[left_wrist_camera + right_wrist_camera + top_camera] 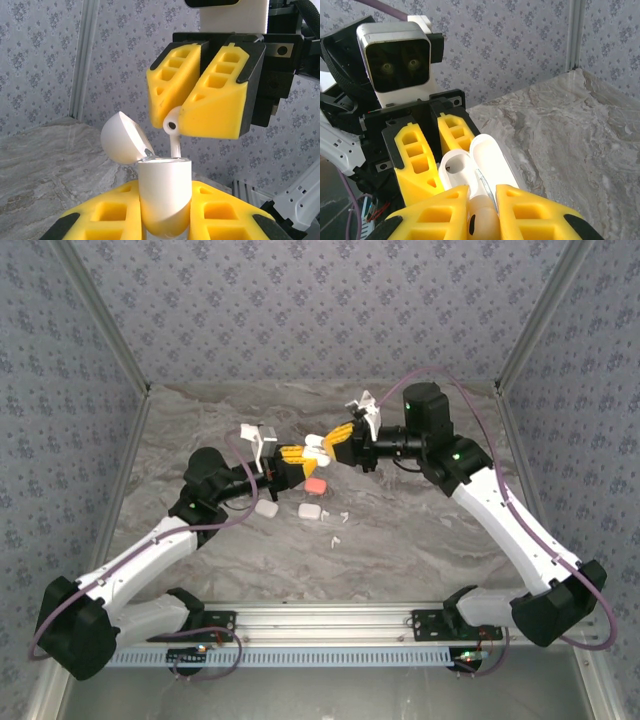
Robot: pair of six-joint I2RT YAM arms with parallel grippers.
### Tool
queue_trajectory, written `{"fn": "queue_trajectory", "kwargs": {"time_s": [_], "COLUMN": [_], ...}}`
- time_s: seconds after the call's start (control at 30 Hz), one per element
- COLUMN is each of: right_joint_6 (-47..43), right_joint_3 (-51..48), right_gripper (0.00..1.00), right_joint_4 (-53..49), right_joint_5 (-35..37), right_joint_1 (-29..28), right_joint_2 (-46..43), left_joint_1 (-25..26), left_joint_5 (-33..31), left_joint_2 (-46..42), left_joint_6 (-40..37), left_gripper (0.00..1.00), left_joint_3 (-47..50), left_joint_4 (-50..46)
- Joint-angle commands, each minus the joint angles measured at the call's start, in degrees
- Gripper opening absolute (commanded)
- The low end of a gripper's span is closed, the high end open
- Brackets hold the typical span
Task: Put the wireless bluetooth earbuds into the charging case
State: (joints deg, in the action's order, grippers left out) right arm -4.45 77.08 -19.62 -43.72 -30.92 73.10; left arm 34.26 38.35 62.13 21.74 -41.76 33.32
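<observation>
Earbud (173, 134) pinched in right gripper (177, 121) meets open case (165, 186) clamped in left gripper (165, 222) above marbled table (430, 535), patterned walls (320, 300).

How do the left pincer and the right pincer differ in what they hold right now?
The left pincer grips a white rounded charging case with its lid open; the right pincer pinches a small white stemmed earbud. The left pincer's fingers stand nearly together; so do the right pincer's. Both have yellow fingers and face each other.
</observation>
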Motion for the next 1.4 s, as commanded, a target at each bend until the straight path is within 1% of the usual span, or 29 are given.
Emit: {"fn": "queue_trajectory", "kwargs": {"time_s": [0.0, 0.17, 0.27, 0.4, 0.5, 0.57, 0.67, 0.8, 1.0, 1.1, 1.2, 1.27, 1.37], "right_joint_6": [-1.8, -1.9, -1.8, -1.4, -0.4, 0.3, 1.0, 4.1, 8.1, 10.2, 11.8, 13.8, 17.1], "right_joint_3": [0.7, 0.9, 1.4, 3.0, 3.9, 4.9, 6.1, 6.3, 2.2, -1.4, -5.2, -8.2, -16.9], "right_gripper": [0.2, 0.2, 0.23, 0.29, 0.38, 0.43, 0.48, 0.52, 0.52, 0.52, 0.5, 0.5, 0.49], "right_joint_4": [-2.5, -2.6, -3.1, -4.8, -4.6, -4.5, -5.1, -4.8, -6.8, -8.7, -13.2, -14.6, -13.2], "right_joint_5": [0.7, 0.1, -1.2, -2.4, -3.2, -3.2, -2.1, 1.5, 8.3, 12.5, 18.7, 23.2, 26.3], "right_joint_1": [-0.5, -0.8, -0.8, -0.6, -0.4, -0.2, 0.3, 2.4, 5.7, 6.6, 6.5, 5.9, 4.1], "right_joint_2": [0.8, 1.2, 1.7, 2.7, 3.0, 2.9, 2.4, 0.6, -3.3, -4.7, -4.7, -4.4, -3.6], "left_joint_1": [0.4, 0.4, 0.4, 0.4, 0.4, 0.5, 0.5, 0.5, 0.5, 0.5, 0.5, 0.5, 0.5], "left_joint_5": [1.2, 1.0, 0.9, 0.9, 0.9, 0.9, 0.6, -0.3, -3.6, -6.7, -8.8, -9.8, -11.1], "left_joint_2": [-0.3, -0.4, -0.4, -0.4, -0.5, -0.4, -0.4, -0.6, -1.6, -3.2, -5.2, -6.7, -8.9], "left_joint_6": [0.3, 0.3, 0.4, 0.7, 0.7, 0.6, 0.6, 0.3, -1.1, -3.1, -5.7, -6.8, -7.1], "left_gripper": [0.04, 0.04, 0.04, 0.04, 0.04, 0.04, 0.04, 0.04, 0.04, 0.04, 0.04, 0.04, 0.04], "left_joint_3": [-1.5, -1.4, -1.5, -1.4, -1.3, -1.3, -1.1, -0.7, 0.1, 0.8, 0.8, 1.1, 2.5], "left_joint_4": [3.5, 3.2, 3.6, 3.9, 3.9, 3.9, 4.0, 3.8, 1.7, -0.5, -4.3, -6.4, -7.8]}}
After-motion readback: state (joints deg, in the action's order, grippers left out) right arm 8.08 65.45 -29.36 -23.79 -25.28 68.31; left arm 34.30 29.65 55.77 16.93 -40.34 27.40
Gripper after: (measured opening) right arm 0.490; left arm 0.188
